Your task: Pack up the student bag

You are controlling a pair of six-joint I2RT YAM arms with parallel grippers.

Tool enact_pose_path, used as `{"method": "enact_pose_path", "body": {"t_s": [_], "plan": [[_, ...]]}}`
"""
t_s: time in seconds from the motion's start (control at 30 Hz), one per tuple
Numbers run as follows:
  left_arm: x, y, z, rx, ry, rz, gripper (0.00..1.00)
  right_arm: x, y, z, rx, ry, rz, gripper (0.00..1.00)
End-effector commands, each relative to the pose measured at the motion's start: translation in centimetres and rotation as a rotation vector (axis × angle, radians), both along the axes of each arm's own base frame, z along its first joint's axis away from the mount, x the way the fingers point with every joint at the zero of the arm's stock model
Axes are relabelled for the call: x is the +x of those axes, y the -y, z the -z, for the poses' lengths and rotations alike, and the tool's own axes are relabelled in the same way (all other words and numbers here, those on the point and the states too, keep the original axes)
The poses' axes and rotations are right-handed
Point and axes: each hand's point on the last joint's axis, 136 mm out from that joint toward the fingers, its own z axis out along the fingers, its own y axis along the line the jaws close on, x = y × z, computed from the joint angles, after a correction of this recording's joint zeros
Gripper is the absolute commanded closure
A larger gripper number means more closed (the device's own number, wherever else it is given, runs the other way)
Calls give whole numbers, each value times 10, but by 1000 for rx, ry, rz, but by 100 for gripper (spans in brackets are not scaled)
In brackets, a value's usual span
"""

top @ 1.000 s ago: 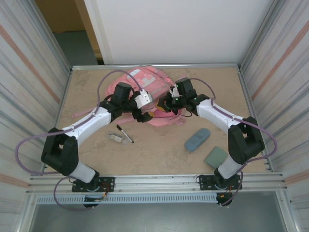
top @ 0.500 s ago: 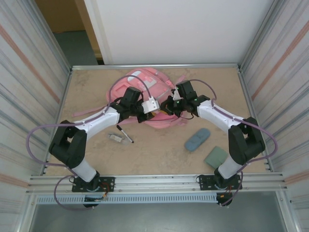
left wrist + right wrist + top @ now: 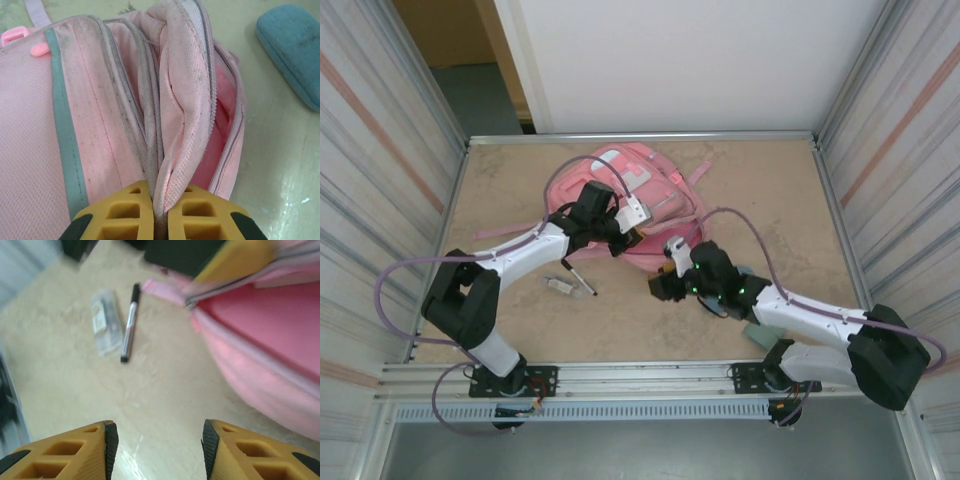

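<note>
Top external view: the large soft pink fabric backpack [image 3: 645, 190] with white-trimmed pockets lies at the far middle of the beige tabletop [image 3: 770, 190]. The left claw [image 3: 625, 238] sits at the backpack's near edge. In the left wrist view its yellow fingers [image 3: 130, 207] are pinched together on a pale pink flap of the backpack beside the zip, and darker pink lining shows in the gap to the right of the flap. A blue-grey oblong soft case [image 3: 295, 50] lies on the tabletop near the backpack in that view. The right claw [image 3: 658, 288] hangs over bare tabletop just in front of the backpack. In the right wrist view its jaws stand moderately apart with nothing between them. Beyond it a slim black-and-white marker pen [image 3: 128, 322] and a small clear plastic packet [image 3: 106, 322] lie side by side on the tabletop, near the backpack's corner.
</note>
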Motion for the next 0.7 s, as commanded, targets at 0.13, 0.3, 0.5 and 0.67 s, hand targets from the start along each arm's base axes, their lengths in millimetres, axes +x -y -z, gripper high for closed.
{"method": "enact_pose_path", "body": {"t_s": [0.13, 0.3, 0.5, 0.67], "plan": [[20, 4, -32, -131, -110, -219, 100, 6, -41, 1, -43, 374, -150, 52], [30, -4, -36, -220, -267, -460, 100, 33, -53, 17, -2, 379, -38, 52], [22, 15, -45, -318, -452, -504, 100, 71, -40, 31, -20, 452, 192, 53], [19, 22, -51, -359, -502, -499, 100, 77, -43, 29, 82, 485, 188, 54]]}}
